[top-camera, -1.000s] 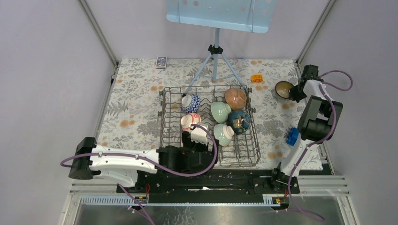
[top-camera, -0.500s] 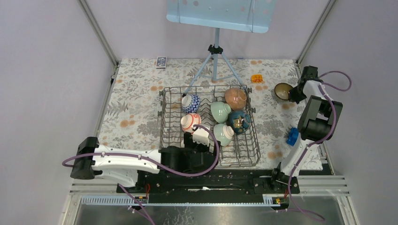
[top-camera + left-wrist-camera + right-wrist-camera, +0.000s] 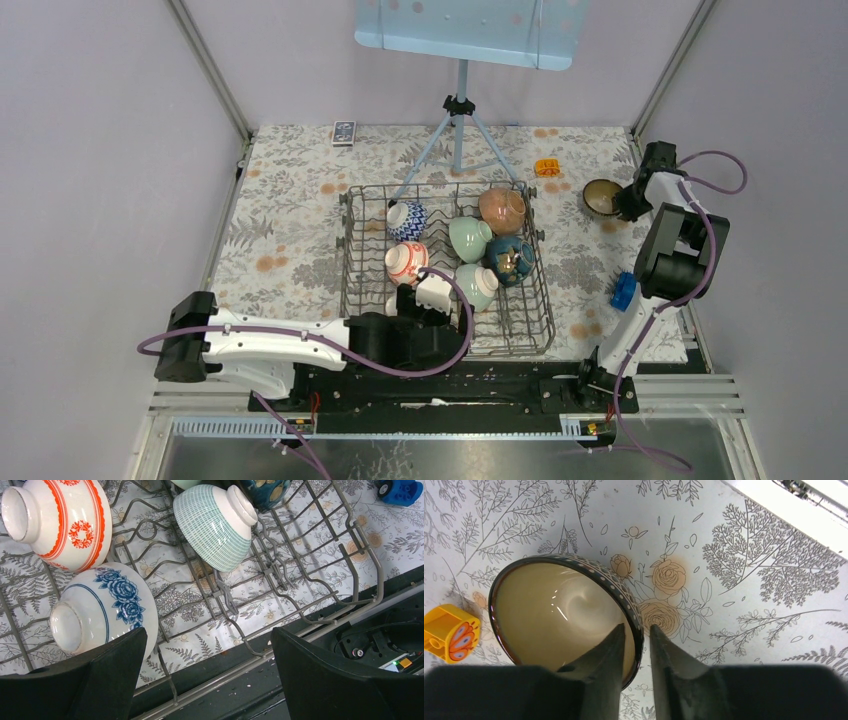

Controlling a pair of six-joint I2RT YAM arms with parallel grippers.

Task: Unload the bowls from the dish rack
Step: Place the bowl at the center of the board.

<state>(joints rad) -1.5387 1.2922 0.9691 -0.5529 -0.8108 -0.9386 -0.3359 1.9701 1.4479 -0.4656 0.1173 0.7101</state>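
While the dish rack [image 3: 347,262] in the middle of the table holds seven bowls tipped on their sides among its wire tines, an eighth, the dark brown bowl [image 3: 559,612], sits mouth-up on the floral tablecloth [image 3: 290,220] well to the rack's right, its tan inside showing. The right gripper [image 3: 637,627] straddles that bowl's rim, one finger inside and one outside, the jaws only narrowly parted. They have let go of the rim.

Inside the rack, the blue-and-white bowl [image 3: 407,220] lies at the far left and the orange bowl [image 3: 501,210] at the far right. The pale green bowl [image 3: 468,238] rests between them, and the dark teal patterned bowl [image 3: 509,258] is just beside it. Nearer the arms lie the red-and-white bowl [image 3: 55,520], the green-lined bowl [image 3: 215,525] and the blue-rose bowl [image 3: 100,612], all with their foot rings in view.

The left gripper [image 3: 205,680] hangs over the rack's near edge, jaws spread wide and holding nothing, one finger close to the blue-rose bowl.

An orange toy block [image 3: 446,632] lies near the brown bowl. A blue toy [image 3: 623,291] sits on the cloth by the right arm, and a blue-grey tripod stand [image 3: 460,130] rises behind the rack.
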